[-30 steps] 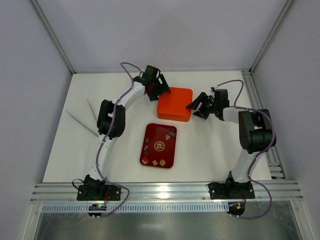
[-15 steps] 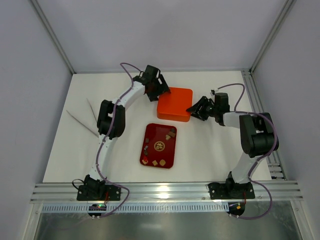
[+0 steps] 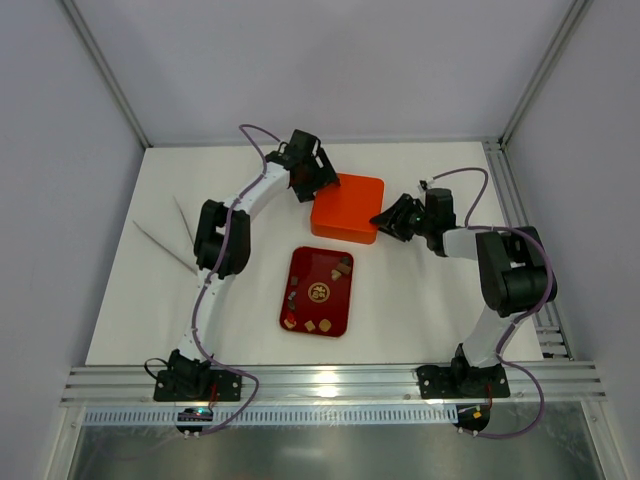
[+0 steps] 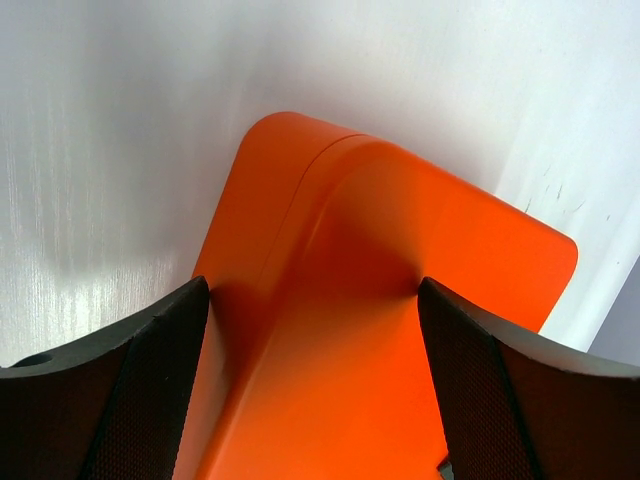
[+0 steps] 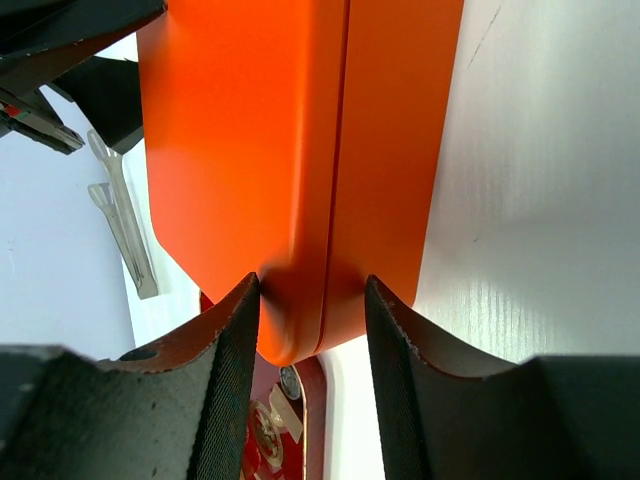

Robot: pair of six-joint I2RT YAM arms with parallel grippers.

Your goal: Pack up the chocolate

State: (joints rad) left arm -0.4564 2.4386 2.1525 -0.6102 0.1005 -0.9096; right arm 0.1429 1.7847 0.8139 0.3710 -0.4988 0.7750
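An orange box (image 3: 348,207) lies closed with its lid on at the back of the table. My left gripper (image 3: 318,183) straddles its far left corner, and in the left wrist view both wide-set pads (image 4: 170,350) press against the box (image 4: 380,300). My right gripper (image 5: 312,285) is shut on the box's near right corner (image 5: 300,180), one pad on each side. Several small pieces of chocolate (image 3: 341,268) lie on the dark red tray (image 3: 300,258) in front of the box. Several pieces show between the right fingers.
One pair of pale thin tongs (image 3: 165,240) lies on the table to the left; the right wrist view also shows the tongs (image 5: 120,215). A metal rail (image 3: 520,200) runs along the table's right side, and grey walls close it in.
My right gripper moved slightly to the front, to the box's near right corner and its jaws closed onto it. The box shifted slightly left. The left arm stayed put.
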